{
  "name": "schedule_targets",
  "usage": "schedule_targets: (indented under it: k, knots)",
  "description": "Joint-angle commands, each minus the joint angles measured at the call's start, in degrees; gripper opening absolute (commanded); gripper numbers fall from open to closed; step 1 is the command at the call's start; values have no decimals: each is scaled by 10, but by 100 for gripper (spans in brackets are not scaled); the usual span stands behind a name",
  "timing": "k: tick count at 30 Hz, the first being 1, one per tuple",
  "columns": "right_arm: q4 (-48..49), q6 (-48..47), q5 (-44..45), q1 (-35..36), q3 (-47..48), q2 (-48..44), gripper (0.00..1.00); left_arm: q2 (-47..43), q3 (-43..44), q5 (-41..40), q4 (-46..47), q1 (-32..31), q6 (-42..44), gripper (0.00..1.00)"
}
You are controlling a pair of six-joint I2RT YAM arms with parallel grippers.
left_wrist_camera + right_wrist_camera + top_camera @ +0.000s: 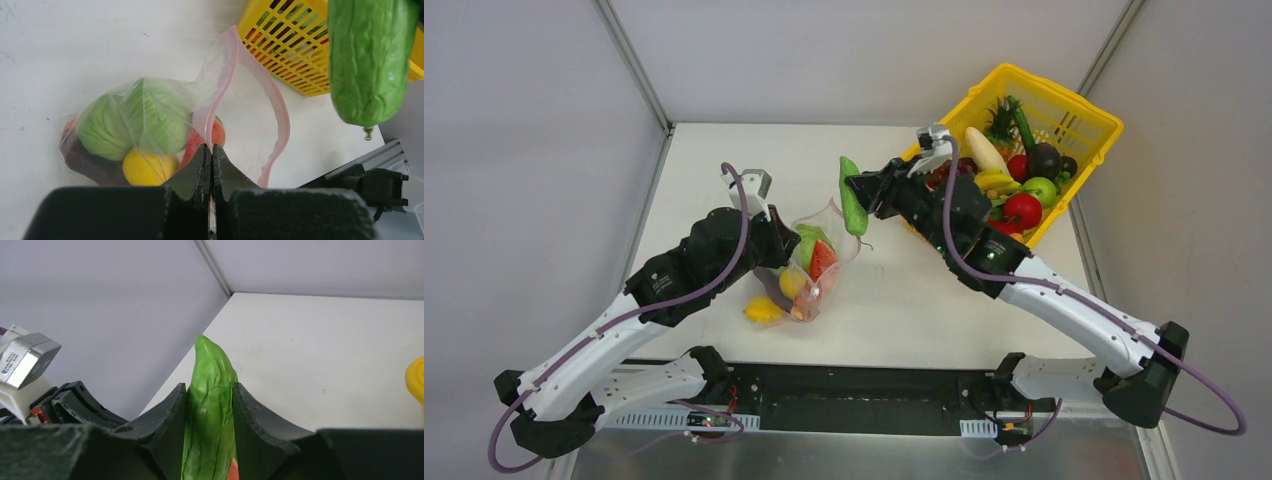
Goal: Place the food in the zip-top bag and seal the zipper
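Hidden:
- left gripper (211, 151) body blocks bag's near end in left wrist view
- cucumber (212, 365) lower end cut off at frame edge in right wrist view
- dark item at bag bottom unclear through plastic

Writing: small print on silver block (25, 360), unreadable.

Left gripper clamped tight on zipper (222, 75), at near lip of zip-top bag (816, 262). Mouth gapes toward basket (1079, 115). Bag lies on table (924, 290), holds cabbage (127, 120) and yellow fruit (145, 169).

Right gripper (210, 390) grasps cucumber, which hangs clear of table near bag mouth.
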Motion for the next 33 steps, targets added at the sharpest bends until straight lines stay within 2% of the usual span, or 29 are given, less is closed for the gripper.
schedule_targets:
  k: [1, 7, 12, 18, 24, 26, 30, 33]
  knots:
    - [94, -101, 230, 70, 24, 39, 28, -8, 15, 5, 42, 5, -10, 0]
    - [208, -153, 374, 139, -1, 77, 28, -16, 11, -7, 43, 6, -12, 0]
    - [262, -196, 439, 176, 0, 112, 28, -12, 10, -8, 48, 5, -12, 0]
    - [307, -209, 473, 206, -9, 143, 28, -13, 7, -11, 54, 5, -13, 0]
    - [315, -179, 506, 264, -17, 176, 29, -19, 5, -28, 59, 5, -13, 0]
    - [340, -200, 535, 279, -19, 192, 29, -23, 3, -32, 63, 5, -13, 0]
    - [384, -233, 526, 296, -39, 203, 35, -28, 1, -40, 63, 5, -14, 0]
    - [367, -238, 508, 302, -49, 187, 49, -30, 1, -45, 63, 6, -12, 0]
